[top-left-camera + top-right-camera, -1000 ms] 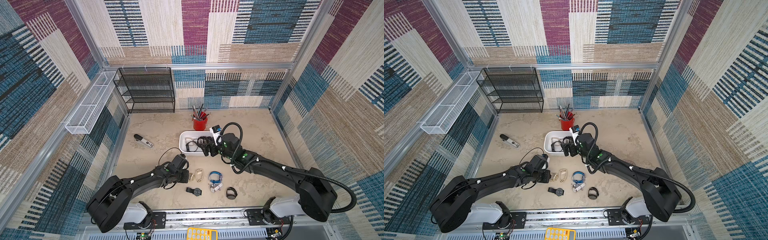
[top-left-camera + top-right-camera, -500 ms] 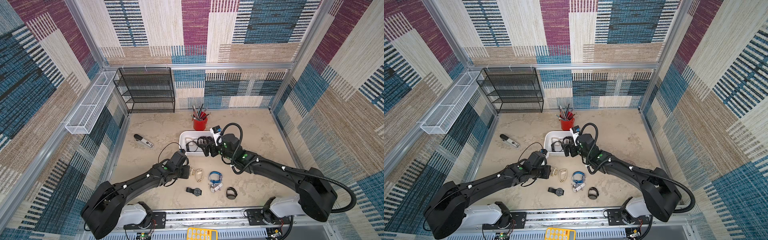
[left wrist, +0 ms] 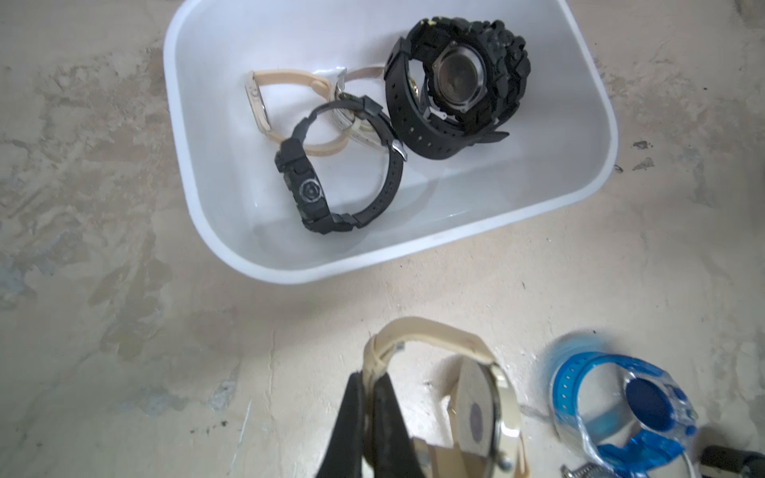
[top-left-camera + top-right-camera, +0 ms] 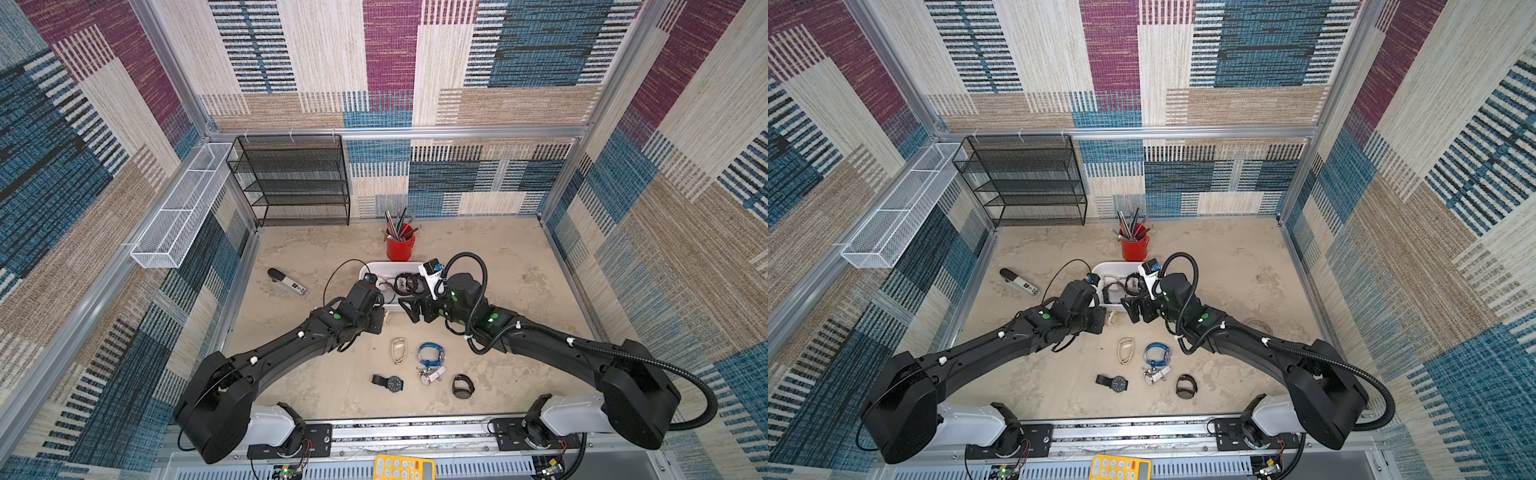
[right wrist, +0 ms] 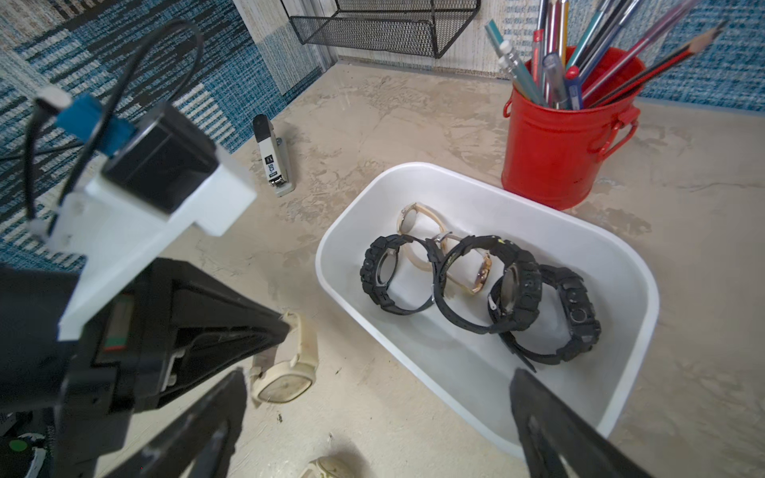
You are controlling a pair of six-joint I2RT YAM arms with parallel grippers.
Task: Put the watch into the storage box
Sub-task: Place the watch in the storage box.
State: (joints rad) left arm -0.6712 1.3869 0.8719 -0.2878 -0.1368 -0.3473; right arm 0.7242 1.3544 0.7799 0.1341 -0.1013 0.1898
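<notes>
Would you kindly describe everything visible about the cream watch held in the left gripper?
The cream watch has a pale, rubbery-looking strap closed into a loop and a rounded-square case with a pale dial. The left gripper is shut on its strap. It is beside the storage box, outside its wall; whether it touches the table is unclear.
</notes>
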